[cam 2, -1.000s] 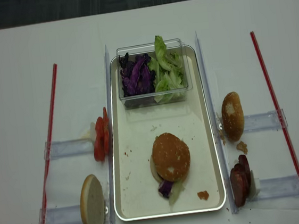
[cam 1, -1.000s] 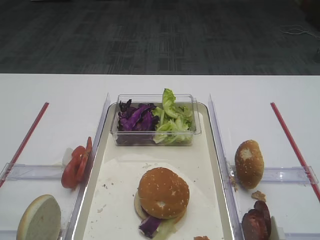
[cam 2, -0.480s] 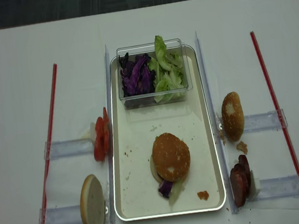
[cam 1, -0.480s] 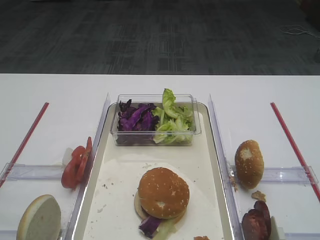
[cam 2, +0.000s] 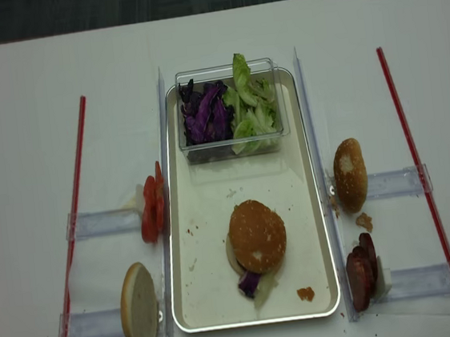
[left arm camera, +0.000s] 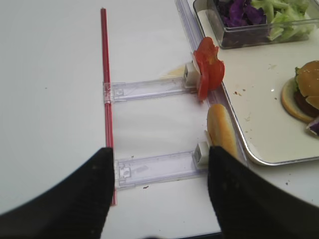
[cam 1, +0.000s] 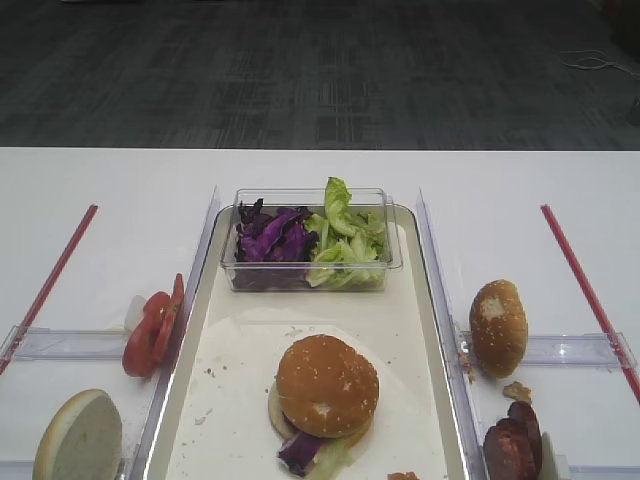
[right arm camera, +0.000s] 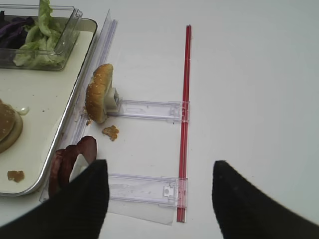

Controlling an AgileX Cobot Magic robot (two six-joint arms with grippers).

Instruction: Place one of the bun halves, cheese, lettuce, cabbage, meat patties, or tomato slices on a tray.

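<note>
Looking down from the high view, the tray (cam 1: 425,300) holds a stacked burger topped by a sesame bun (cam 1: 327,385), with cabbage (cam 1: 268,235) and lettuce (cam 1: 345,240) in a clear box (cam 1: 310,270); no arm shows, so the placing seems done and a next pick would start from rest. The realsense view adds the whole layout: tomato (cam 2: 151,211) and a cut bun half (cam 2: 139,306) left, patties (cam 2: 361,271) right. The right wrist view shows the right claw (right arm camera: 159,199) spread wide and empty above the bench (right arm camera: 249,74), near the patties. The left wrist view shows the left claw (left arm camera: 159,199) also spread, empty
</note>
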